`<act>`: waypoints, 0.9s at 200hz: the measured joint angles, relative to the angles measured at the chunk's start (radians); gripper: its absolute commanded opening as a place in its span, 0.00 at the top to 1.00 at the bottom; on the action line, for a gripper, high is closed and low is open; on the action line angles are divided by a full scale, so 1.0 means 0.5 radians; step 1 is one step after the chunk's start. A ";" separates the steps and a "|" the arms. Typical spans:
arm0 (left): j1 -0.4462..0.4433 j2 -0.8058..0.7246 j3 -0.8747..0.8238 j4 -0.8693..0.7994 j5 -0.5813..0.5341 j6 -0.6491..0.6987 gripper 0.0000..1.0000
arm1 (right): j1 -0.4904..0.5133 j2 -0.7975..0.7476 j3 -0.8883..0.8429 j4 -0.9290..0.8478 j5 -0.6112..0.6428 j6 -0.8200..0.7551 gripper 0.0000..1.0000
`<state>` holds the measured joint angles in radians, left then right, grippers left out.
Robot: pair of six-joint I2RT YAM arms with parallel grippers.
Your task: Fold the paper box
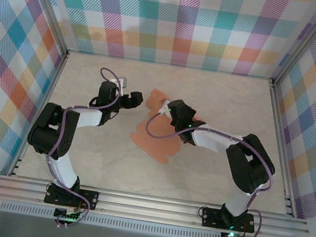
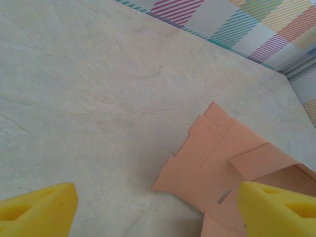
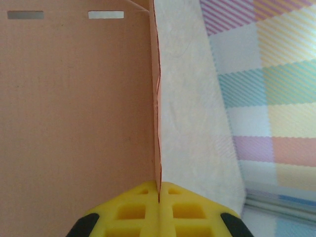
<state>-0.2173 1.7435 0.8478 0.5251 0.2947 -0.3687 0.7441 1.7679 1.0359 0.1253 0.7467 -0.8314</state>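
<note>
Salmon-orange card, the paper box (image 1: 156,139), lies mostly flat on the pale marbled table (image 1: 232,106), spread out between the two grippers and reaching toward the arm bases from them. In the top view the right gripper (image 1: 165,109) sits over the far part of the sheet, with a rounded tab showing just beyond it.

From the right wrist, the right gripper (image 3: 159,190) has its yellow fingers (image 3: 133,207) pressed together on the edge of one panel. That panel stands upright and runs straight ahead from the pinch. To the left of the jaws the card (image 3: 74,113) is broad and plain, with two small slots (image 3: 105,15) at its far end. To the right of the jaws lie the table and a plaid wall (image 3: 276,98).

The left gripper (image 1: 135,100) hovers beside the sheet without touching it. From its wrist, the left gripper (image 2: 155,190) has its fingers spread wide, and each yellow fingertip (image 2: 42,210) sits at a lower corner. The card (image 2: 212,158) lies ahead and toward the right-hand finger. It shows creases, a partly raised flap and one short slot (image 2: 223,197). The near corner of the card lies beyond the gap between the jaws.
</note>
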 measured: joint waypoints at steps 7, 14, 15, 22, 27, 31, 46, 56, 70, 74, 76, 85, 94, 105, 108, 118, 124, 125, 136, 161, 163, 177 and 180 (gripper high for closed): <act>0.008 0.000 0.000 -0.001 0.000 -0.002 0.08 | 0.025 0.005 -0.021 0.064 0.045 -0.046 1.00; 0.018 -0.002 -0.001 -0.001 -0.005 -0.002 0.07 | 0.049 0.013 -0.044 0.134 0.090 -0.092 1.00; 0.018 -0.002 -0.001 -0.001 -0.006 -0.003 0.07 | 0.053 0.014 -0.049 0.152 0.097 -0.098 1.00; 0.027 -0.009 -0.006 -0.002 -0.010 -0.003 0.07 | 0.072 0.020 -0.073 0.230 0.138 -0.144 1.00; 0.033 -0.016 -0.013 -0.001 -0.014 -0.003 0.07 | 0.086 0.029 -0.092 0.304 0.176 -0.188 1.00; 0.037 -0.025 -0.019 -0.003 -0.016 -0.003 0.07 | 0.098 0.039 -0.106 0.368 0.208 -0.221 1.00; 0.054 -0.071 -0.054 -0.003 -0.031 -0.003 0.07 | 0.126 0.107 -0.146 0.633 0.307 -0.383 1.00; 0.066 -0.103 -0.079 -0.003 -0.037 -0.003 0.07 | 0.139 0.152 -0.175 0.784 0.352 -0.468 1.00; 0.085 -0.136 -0.098 -0.005 -0.038 -0.002 0.07 | 0.154 0.174 -0.207 0.833 0.391 -0.503 1.00; 0.092 -0.143 -0.102 -0.005 -0.038 -0.002 0.07 | 0.158 0.174 -0.214 0.830 0.396 -0.497 1.00; 0.094 -0.146 -0.103 -0.005 -0.038 -0.002 0.07 | 0.161 0.174 -0.216 0.826 0.402 -0.494 1.00; 0.105 -0.156 -0.105 -0.005 -0.037 -0.002 0.08 | 0.165 0.172 -0.217 0.814 0.412 -0.471 1.00; 0.113 -0.159 -0.105 -0.002 -0.032 -0.002 0.08 | 0.165 0.169 -0.220 0.804 0.414 -0.447 1.00; 0.114 -0.159 -0.105 -0.003 -0.030 0.004 0.08 | 0.165 0.154 -0.234 0.810 0.414 -0.441 1.00; 0.114 -0.159 -0.105 -0.003 -0.030 0.005 0.08 | 0.165 0.149 -0.243 0.818 0.413 -0.442 1.00; 0.114 -0.159 -0.105 -0.003 -0.030 0.012 0.08 | 0.165 0.131 -0.277 0.845 0.411 -0.450 1.00; 0.114 -0.157 -0.105 -0.002 -0.031 0.018 0.08 | 0.165 0.125 -0.296 0.867 0.406 -0.462 1.00; 0.114 -0.156 -0.105 -0.002 -0.031 0.020 0.09 | 0.165 0.124 -0.301 0.872 0.406 -0.464 1.00; 0.114 -0.137 -0.100 -0.003 -0.029 0.030 0.12 | 0.165 0.124 -0.336 0.929 0.396 -0.497 1.00; 0.114 -0.031 -0.034 -0.007 0.005 0.042 0.15 | 0.167 0.123 -0.371 0.984 0.361 -0.541 1.00; 0.114 -0.021 -0.027 -0.008 0.005 0.042 0.15 | 0.168 0.123 -0.372 0.988 0.358 -0.541 1.00; 0.114 0.046 0.023 -0.018 0.008 0.043 0.16 | 0.172 0.117 -0.378 1.019 0.327 -0.559 1.00; 0.115 0.066 0.040 -0.022 0.008 0.044 0.16 | 0.174 0.112 -0.381 1.022 0.320 -0.562 1.00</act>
<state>-0.1596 1.7763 0.8680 0.5140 0.2985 -0.3466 0.8310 1.8240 0.8452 0.6361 0.9066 -1.1122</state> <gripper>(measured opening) 0.844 0.046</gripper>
